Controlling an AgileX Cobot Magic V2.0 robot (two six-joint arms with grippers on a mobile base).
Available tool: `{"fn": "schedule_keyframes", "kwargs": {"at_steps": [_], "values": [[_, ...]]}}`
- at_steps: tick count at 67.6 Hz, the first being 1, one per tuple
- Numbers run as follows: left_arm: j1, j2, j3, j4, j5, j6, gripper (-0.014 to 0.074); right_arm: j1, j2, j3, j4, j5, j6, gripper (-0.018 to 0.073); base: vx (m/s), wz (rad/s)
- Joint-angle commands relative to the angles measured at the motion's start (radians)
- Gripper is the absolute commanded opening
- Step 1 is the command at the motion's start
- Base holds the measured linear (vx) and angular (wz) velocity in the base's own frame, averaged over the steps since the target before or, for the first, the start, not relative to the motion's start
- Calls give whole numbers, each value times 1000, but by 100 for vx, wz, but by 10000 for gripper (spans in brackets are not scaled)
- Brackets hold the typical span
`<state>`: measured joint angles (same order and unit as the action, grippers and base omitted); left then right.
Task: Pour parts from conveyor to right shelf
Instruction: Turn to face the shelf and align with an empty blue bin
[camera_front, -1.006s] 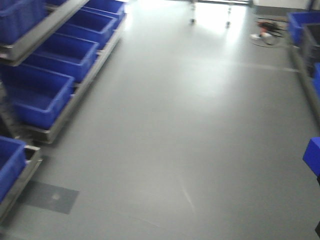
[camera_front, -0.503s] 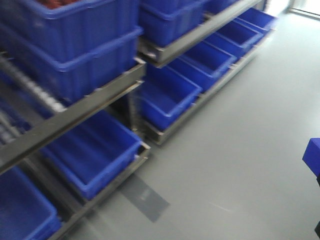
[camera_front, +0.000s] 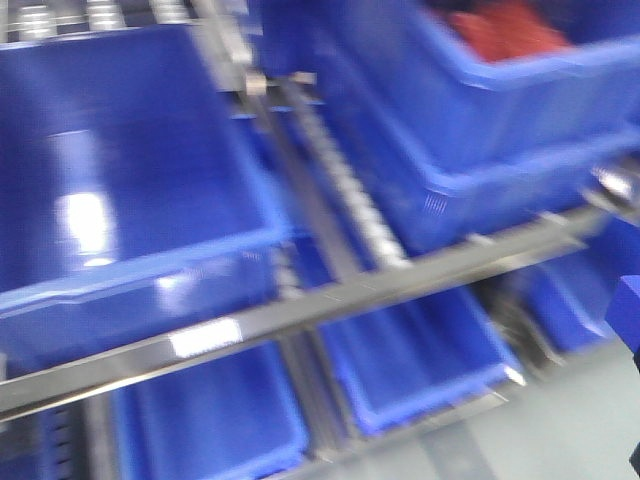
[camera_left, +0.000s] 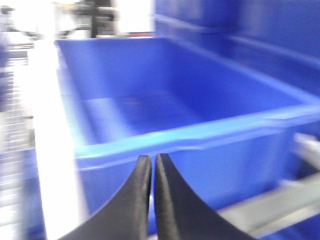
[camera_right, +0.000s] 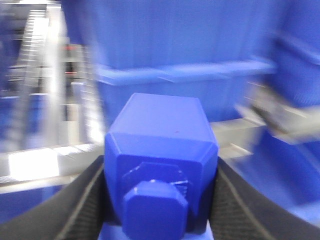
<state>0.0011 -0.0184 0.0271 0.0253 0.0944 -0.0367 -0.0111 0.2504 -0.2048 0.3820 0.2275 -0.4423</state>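
- Shelf (camera_front: 330, 305) and blue bins (camera_front: 130, 180) fill front view; more floor (camera_front: 570, 430) showed half a second ago.
- Left hand (camera_left: 152, 165) pinched together, facing a bin.
- Right hand (camera_right: 160, 210) clamped on blue block (camera_right: 160, 130).

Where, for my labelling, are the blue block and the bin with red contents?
blue block (camera_right: 159, 131): right wrist view, top face.
bin with red contents (camera_front: 520, 105): front view, front wall.

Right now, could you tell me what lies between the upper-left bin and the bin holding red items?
A row of small white rollers separates the upper-left bin from the bin holding red items, shown in the blurred front-facing view.
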Motion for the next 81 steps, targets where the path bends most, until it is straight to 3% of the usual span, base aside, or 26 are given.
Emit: {"fn": "schedule_keyframes", "kwargs": {"at_steps": [1,31,81], "values": [[-4,-5,-20,-6,-73,-7,-6,-2,9,-25,2,-76,-8,-1,21,81],[-4,-5,-20,-6,-73,-7,-6,-2,9,-25,2,-76,-8,-1,18,58],[-4,-5,-20,-6,-73,-7,-6,-2,9,-25,2,-76,-8,-1,14,1]]}}
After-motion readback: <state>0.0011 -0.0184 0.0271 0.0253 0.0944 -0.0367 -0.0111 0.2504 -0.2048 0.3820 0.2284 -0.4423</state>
